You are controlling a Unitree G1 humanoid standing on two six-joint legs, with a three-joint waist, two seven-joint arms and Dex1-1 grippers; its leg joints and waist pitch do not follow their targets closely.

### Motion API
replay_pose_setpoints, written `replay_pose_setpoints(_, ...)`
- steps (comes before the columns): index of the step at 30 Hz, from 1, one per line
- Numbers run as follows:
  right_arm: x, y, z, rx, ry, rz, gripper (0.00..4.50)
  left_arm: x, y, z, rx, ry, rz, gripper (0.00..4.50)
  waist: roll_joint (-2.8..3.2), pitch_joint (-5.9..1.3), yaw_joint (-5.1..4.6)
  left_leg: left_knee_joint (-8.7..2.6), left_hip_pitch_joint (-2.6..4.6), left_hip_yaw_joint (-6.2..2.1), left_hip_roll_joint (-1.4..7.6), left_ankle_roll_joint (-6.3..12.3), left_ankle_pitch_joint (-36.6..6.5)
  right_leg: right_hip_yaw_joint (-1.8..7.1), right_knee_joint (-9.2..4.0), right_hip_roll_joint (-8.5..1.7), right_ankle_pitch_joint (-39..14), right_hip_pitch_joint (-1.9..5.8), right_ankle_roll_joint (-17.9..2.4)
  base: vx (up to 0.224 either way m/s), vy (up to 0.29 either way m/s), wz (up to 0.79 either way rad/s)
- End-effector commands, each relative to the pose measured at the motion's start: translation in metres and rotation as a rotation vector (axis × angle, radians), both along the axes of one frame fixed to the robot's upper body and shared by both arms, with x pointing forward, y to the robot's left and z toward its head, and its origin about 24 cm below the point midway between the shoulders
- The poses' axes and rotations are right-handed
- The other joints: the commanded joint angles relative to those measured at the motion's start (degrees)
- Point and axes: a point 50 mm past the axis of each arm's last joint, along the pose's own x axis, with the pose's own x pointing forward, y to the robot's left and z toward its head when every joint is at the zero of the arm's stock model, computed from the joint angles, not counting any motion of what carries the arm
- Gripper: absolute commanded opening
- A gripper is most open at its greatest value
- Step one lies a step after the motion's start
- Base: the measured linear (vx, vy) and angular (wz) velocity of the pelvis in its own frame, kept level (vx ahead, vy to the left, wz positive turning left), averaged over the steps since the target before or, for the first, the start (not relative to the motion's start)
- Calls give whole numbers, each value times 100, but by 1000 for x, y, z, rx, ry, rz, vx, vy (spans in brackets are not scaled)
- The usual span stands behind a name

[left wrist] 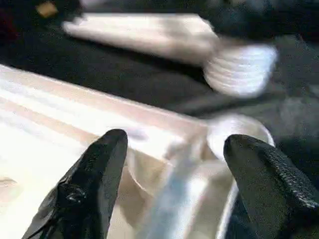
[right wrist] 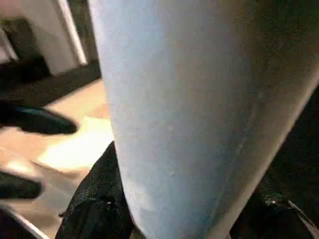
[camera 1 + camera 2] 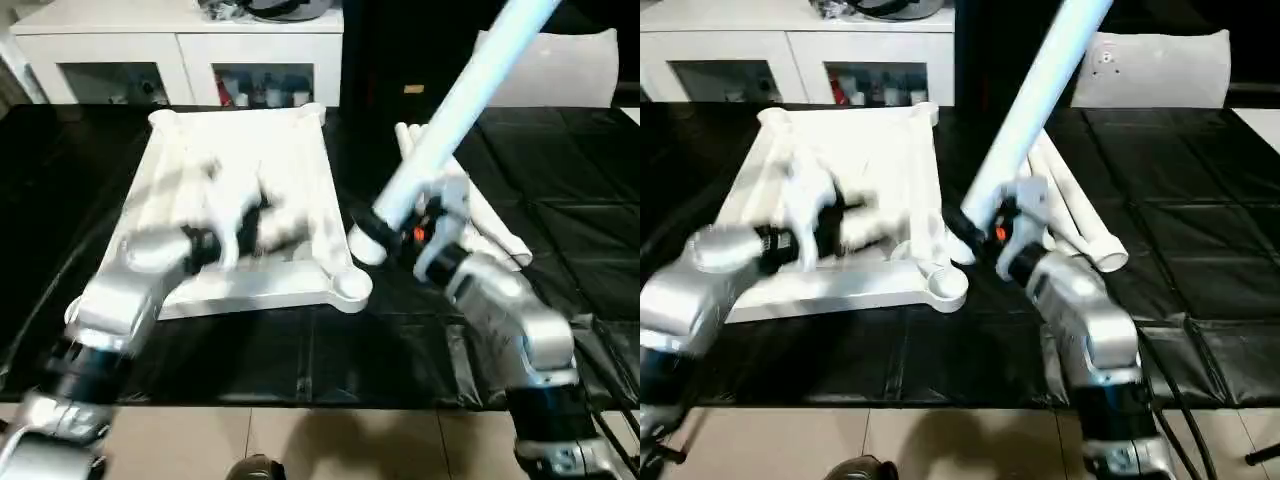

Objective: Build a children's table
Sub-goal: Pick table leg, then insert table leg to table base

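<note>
Tabletop (image 3: 250, 160) lies underside-up on the black mat so sockets face up, left gripper (image 1: 172, 164) spread wide and empty above its rim, right gripper (image 3: 405, 235) clamping a leg (image 3: 450, 110) tilted toward the near corner socket (image 3: 352, 285), spare legs (image 3: 1080, 215) beside.

The left arm reaches forward and inward from the lower left, its silver forearm angled up toward the centre, with the left gripper (image 1: 172, 164) pointing forward and its two black fingers (image 1: 92, 179) spread wide apart, nothing between them. The right arm extends forward from the lower right, and the right gripper (image 3: 400, 232) is clamped around the thick lower end of a leg (image 3: 455, 110).
</note>
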Motion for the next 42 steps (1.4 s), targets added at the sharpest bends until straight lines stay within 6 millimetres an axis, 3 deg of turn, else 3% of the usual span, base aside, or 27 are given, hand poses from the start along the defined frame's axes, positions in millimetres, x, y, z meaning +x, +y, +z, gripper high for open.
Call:
replay_pose_setpoints(1, -3, 3, 0, -4, 26, 45, 193, -1, 1, -3, 58, -12, -64, 320, 64, -411, -17, -441, 187, -164, 311, -320, -1287, 303, -489, -528, -651, 196, -931, 0, 0, 0)
replay_pose_setpoints(3, -7, 4, -4, 6, 73, 70, 193, 0, 1, -7, 64, 36, -123, 317, 99, -417, -19, -438, 204, -157, 318, -311, -1287, 300, -482, -528, -544, 179, -977, 0, 0, 0)
replay_pose_setpoints(5, -8, 4, -4, 3, 71, 74, 193, 0, 1, -9, 58, 59, -140, 289, 91, -424, -15, -435, 195, -159, 320, -324, -1271, 297, -466, -540, -451, 186, -1026, 0, 0, 0)
replay_pose_setpoints(6, -8, 5, -4, 18, 68, 76, 193, 2, 1, -12, 79, 58, -158, 278, 120, -426, -15, -433, 199, -158, 321, -344, -1298, 295, -462, -545, -382, 181, -1066, 0, 0, 0)
replay_pose_setpoints(8, -8, 5, -4, 22, 60, 78, 193, 3, 1, -14, 81, 71, -171, 276, 113, -426, -14, -430, 201, -159, 321, -348, -1335, 299, -455, -552, -368, 189, -1094, 0, 0, 0)
replay_pose_setpoints(9, -8, 5, -3, 27, 55, 77, 193, 4, 0, -15, 88, 76, -185, 259, 186, -429, -2, -428, 203, -172, 326, -365, -1353, 293, -445, -568, -377, 193, -1112, 0, 0, 0)
replay_pose_setpoints(11, -8, 5, -2, 33, 53, 74, 193, 6, -3, -17, 94, 96, -221, 243, 108, -428, -19, -422, 201, -158, 313, -343, -1356, 298, -468, -551, -337, 204, -1117, 0, 0, 0)
replay_pose_setpoints(13, -9, 6, -3, 39, 68, 75, 193, 10, -2, -19, 111, 93, -230, 231, 207, -429, -3, -418, 197, -169, 313, -323, -1320, 294, -463, -563, -358, 198, -1128, 0, 0, 0)
replay_pose_setpoints(14, -10, 6, -3, 44, 73, 78, 193, 11, -2, -20, 116, 99, -240, 225, 158, -432, -15, -421, 188, -166, 313, -304, -1307, 296, -464, -562, -335, 218, -1135, 0, 0, 0)
replay_pose_setpoints(15, -10, 6, -2, 49, 72, 77, 193, 13, -1, -22, 127, 104, -236, 213, 161, -443, -10, -409, 183, -162, 317, -273, -1229, 299, -453, -575, -271, 227, -1158, 0, 0, 0)
replay_pose_setpoints(16, -10, 6, -2, 50, 72, 77, 193, 13, -1, -22, 129, 105, -235, 201, 205, -445, -1, -402, 180, -171, 318, -259, -1194, 297, -449, -583, -245, 224, -1168, 0, 0, 0)
replay_pose_setpoints(19, -11, 5, -2, 39, 59, 78, 193, 16, 1, -27, 149, 113, -229, 182, 186, -447, -12, -386, 166, -160, 308, -212, -1092, 294, -450, -575, -176, 236, -1176, 0, 0, 0)
replay_pose_setpoints(20, -11, 4, -2, 31, 53, 78, 193, 16, 2, -29, 154, 117, -230, 169, 262, -450, -2, -387, 172, -175, 316, -211, -1108, 287, -450, -582, -243, 231, -1163, 0, 0, 0)
replay_pose_setpoints(23, -11, 3, -2, 35, 49, 78, 193, 16, 3, -31, 160, 126, -237, 149, 241, -443, -9, -400, 185, -169, 330, -218, -1225, 291, -466, -584, -335, 222, -1191, 0, 0, 0)
replay_pose_setpoints(25, -12, 3, -2, 28, 41, 85, 193, 15, 7, -39, 189, 144, -239, 136, 315, -436, -10, -402, 186, -175, 330, -229, -1295, 290, -481, -588, -419, 214, -1186, 0, 0, 0)
replay_pose_setpoints(26, -12, 2, -1, 28, 39, 83, 193, 15, 8, -40, 195, 146, -233, 123, 253, -436, -17, -403, 186, -174, 329, -221, -1316, 293, -479, -584, -444, 227, -1183, 0, 0, 0)
replay_pose_setpoints(28, -12, 1, -1, 30, 39, 78, 193, 16, 9, -42, 197, 152, -233, 105, 244, -443, -8, -394, 174, -167, 330, -168, -1217, 298, -485, -599, -477, 227, -1185, 0, 0, 0)
replay_pose_setpoints(29, -12, 2, -1, 30, 38, 78, 193, 16, 10, -43, 210, 148, -233, 101, 272, -447, 3, -389, 181, -168, 335, -164, -1201, 297, -479, -605, -480, 219, -1191, 0, 0, 0)
replay_pose_setpoints(31, -13, 3, -1, 28, 37, 86, 193, 16, 11, -45, 220, 142, -227, 90, 234, -444, -12, -397, 172, -168, 341, -142, -1176, 296, -483, -596, -467, 224, -1182, 0, 0, 0)
replay_pose_setpoints(32, -13, 3, -1, 28, 37, 86, 193, 16, 11, -45, 220, 142, -227, 75, 260, -445, -7, -397, 169, -170, 341, -134, -1166, 293, -477, -602, -479, 221, -1189, 0, 0, 0)
replay_pose_setpoints(34, -13, 5, 0, 23, 38, 105, 193, 17, 10, -44, 206, 136, -230, 62, 182, -441, -11, -398, 169, -157, 344, -105, -1151, 297, -488, -603, -498, 218, -1204, 0, 0, 0)
replay_pose_setpoints(35, -13, 5, 0, 23, 38, 105, 193, 17, 10, -44, 206, 136, -230, 62, 210, -442, 1, -387, 170, -160, 340, -97, -1137, 298, -480, -610, -528, 216, -1210, 0, 0, 0)
replay_pose_setpoints(36, -13, 6, 0, 16, 39, 121, 193, 18, 9, -43, 193, 133, -232, 46, 180, -429, 1, -396, 170, -150, 339, -77, -1164, 299, -503, -600, -682, 204, -1179, 0, 0, 0)
replay_pose_setpoints(41, -11, 12, 3, -13, 30, 173, 193, 16, 7, -48, 186, 133, -240, 14, 162, -433, 4, -396, 164, -153, 354, -26, -1059, 303, -496, -615, -744, 200, -1132, 0, 0, 0)
replay_pose_setpoints(42, -11, 15, 4, -17, 28, 190, 193, 15, 6, -48, 170, 135, -238, 14, 114, -441, 5, -386, 146, -145, 345, 3, -944, 302, -472, -619, -639, 218, -1146, 0, 0, 0)
